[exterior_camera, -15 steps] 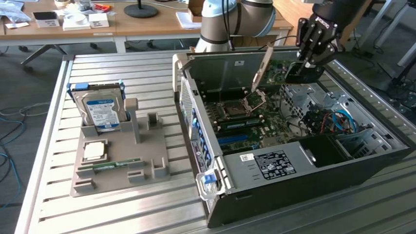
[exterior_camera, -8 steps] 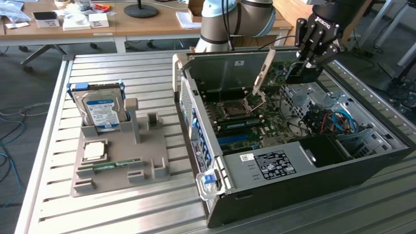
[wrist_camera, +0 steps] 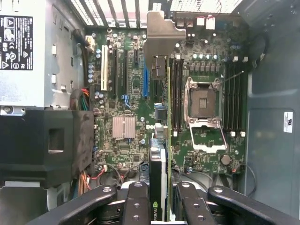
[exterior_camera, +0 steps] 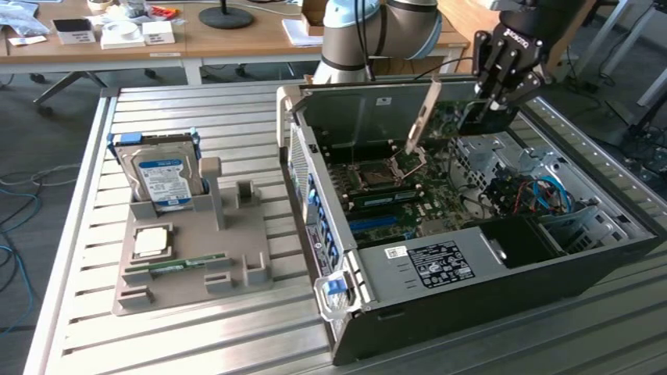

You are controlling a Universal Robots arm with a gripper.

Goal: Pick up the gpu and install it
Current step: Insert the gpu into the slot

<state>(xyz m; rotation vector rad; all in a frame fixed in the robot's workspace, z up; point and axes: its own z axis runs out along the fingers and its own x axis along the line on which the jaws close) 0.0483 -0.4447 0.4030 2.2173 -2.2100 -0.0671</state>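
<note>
The gripper (wrist_camera: 159, 199) was closed on the gpu (wrist_camera: 158, 171), its dark fingers (wrist_camera: 136, 206) clamping the card from both sides. In the exterior view, the gripper (exterior_camera: 492, 101) hung above the open computer case (exterior_camera: 501, 273), toward that view's right. The card was held just above the motherboard (wrist_camera: 126, 93), so the pick-up looked done and the install step was in hand, with the card not yet seated. By my judgement, seating it would call for lining the card's lower edge up with the blue expansion slot (wrist_camera: 146, 79) and pressing straight in. Seen edge-on, the gpu was thin and dark, with a pale metal bracket (wrist_camera: 161, 33) at its far end. The case stood on the slatted counter (exterior_camera: 208, 328).
</note>
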